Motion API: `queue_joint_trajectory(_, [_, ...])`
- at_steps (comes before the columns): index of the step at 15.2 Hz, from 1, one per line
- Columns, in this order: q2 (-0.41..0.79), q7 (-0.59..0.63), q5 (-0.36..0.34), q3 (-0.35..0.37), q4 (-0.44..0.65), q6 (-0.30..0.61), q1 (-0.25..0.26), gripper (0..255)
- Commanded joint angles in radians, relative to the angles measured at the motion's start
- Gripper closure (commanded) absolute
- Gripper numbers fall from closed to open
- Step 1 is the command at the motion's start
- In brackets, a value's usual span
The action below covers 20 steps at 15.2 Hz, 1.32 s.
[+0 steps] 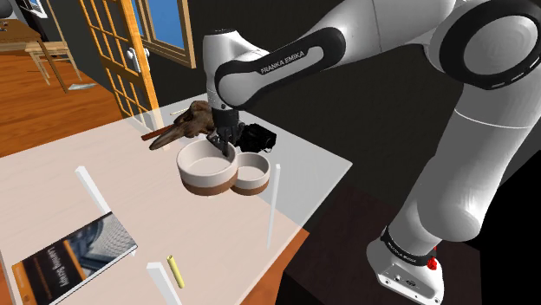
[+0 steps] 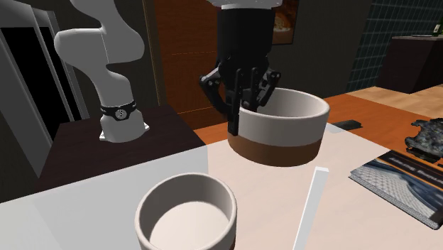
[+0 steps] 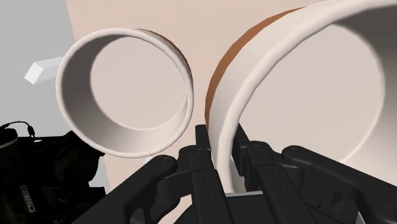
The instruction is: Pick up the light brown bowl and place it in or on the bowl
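Observation:
A white-rimmed bowl with a brown base (image 1: 206, 170) (image 2: 282, 126) (image 3: 299, 95) is clasped by my gripper (image 1: 228, 146) (image 2: 240, 113) (image 3: 222, 167), which is shut on its rim, one finger inside and one outside the wall. This bowl seems to hang slightly above the pale table (image 1: 199, 234). Right beside it stands a second bowl (image 1: 256, 174) (image 2: 186, 213) (image 3: 126, 91), white inside with a brown outer wall, upright and empty. In the shoulder view the held bowl overlaps that bowl's edge.
A black device (image 1: 258, 137) (image 3: 38, 172) and a brown gnarled wooden piece (image 1: 189, 121) lie just behind the bowls. A magazine (image 1: 71, 260) (image 2: 406, 182), a small yellow stick (image 1: 177, 270) and thin white posts (image 1: 273, 204) (image 2: 311, 207) stand about the table. The table edge lies close to the second bowl.

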Motion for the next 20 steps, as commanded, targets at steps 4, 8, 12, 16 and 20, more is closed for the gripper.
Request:
queue_joint_trajectory(4, [-0.046, -0.121, 0.019, -0.047, -0.048, 0.008, -0.066, 255])
queue_joint_trajectory(8, [-0.071, -0.22, 0.029, -0.089, -0.071, 0.009, -0.117, 255])
queue_joint_trajectory(12, [-0.082, -0.318, 0.035, -0.133, -0.076, 0.006, -0.168, 255])
queue_joint_trajectory(16, [-0.067, -0.337, 0.033, -0.143, -0.097, 0.043, -0.179, 255])
queue_joint_trajectory(20, [-0.043, -0.334, 0.029, -0.143, -0.125, 0.093, -0.179, 255])
